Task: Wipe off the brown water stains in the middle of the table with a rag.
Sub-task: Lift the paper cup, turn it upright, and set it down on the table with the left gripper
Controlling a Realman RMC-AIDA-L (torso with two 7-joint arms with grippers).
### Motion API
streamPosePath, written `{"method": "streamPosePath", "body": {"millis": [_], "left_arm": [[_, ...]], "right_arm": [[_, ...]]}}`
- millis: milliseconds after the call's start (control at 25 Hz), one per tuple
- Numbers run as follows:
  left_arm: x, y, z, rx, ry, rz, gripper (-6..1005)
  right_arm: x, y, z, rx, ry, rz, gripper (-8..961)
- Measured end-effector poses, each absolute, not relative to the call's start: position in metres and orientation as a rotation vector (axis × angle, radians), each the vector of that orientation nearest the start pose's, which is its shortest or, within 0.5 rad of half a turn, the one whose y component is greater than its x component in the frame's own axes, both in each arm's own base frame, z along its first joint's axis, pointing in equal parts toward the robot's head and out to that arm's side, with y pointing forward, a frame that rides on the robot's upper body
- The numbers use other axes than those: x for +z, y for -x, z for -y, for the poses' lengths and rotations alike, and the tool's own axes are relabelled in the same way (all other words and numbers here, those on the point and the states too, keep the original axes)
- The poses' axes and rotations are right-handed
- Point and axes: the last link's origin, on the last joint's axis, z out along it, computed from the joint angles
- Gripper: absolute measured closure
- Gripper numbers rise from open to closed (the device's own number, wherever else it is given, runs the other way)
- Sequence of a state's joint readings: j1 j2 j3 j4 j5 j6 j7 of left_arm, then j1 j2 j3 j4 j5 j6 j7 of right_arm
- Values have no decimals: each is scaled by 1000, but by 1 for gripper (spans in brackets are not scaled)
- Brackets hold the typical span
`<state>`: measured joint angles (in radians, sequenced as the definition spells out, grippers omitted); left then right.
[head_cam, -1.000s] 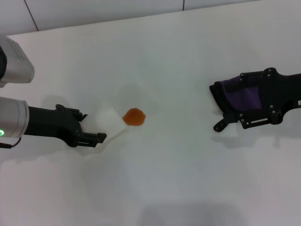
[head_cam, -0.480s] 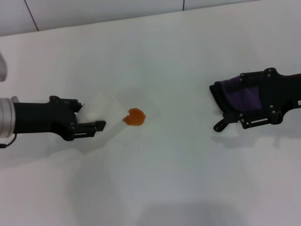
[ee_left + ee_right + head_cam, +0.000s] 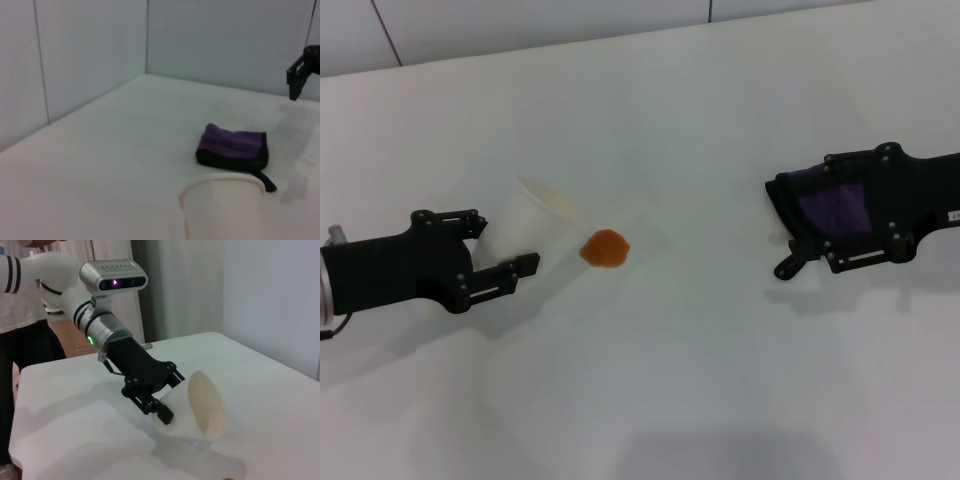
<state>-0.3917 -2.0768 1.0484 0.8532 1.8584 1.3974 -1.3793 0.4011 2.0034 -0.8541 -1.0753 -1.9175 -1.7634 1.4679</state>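
The brown water stain (image 3: 605, 248) is a small orange-brown blob in the middle of the white table (image 3: 700, 380). My left gripper (image 3: 505, 242) is shut on a translucent white cup (image 3: 535, 215), held tilted just left of the stain; they also show in the right wrist view, gripper (image 3: 160, 395) and cup (image 3: 202, 407). The purple rag (image 3: 830, 208) lies at the right, also visible in the left wrist view (image 3: 232, 147). My right gripper (image 3: 835, 212) is open and hovers above the rag, its jaws spanning it without touching.
A faint wet sheen (image 3: 640, 225) surrounds the stain. The table's far edge meets a pale wall (image 3: 520, 25). A person in a white top (image 3: 20, 315) stands beyond the table's left side.
My left arm has risen a little and turned the cup from tipped flat over the stain towards upright. The right arm and rag have stayed in place.
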Motion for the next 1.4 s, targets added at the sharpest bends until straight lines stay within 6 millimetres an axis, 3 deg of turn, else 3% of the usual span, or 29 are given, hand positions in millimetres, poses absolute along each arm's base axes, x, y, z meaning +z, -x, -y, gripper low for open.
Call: {"method": "streamPosePath", "body": {"millis": [560, 1400], "left_arm": [[-6, 286, -323, -660, 2543, 345, 457], [-43, 276, -352, -631, 2444, 349, 457]], "right_arm": [[67, -241, -312, 517, 2862, -267, 237], [60, -238, -312, 522, 2893, -263, 244]]}}
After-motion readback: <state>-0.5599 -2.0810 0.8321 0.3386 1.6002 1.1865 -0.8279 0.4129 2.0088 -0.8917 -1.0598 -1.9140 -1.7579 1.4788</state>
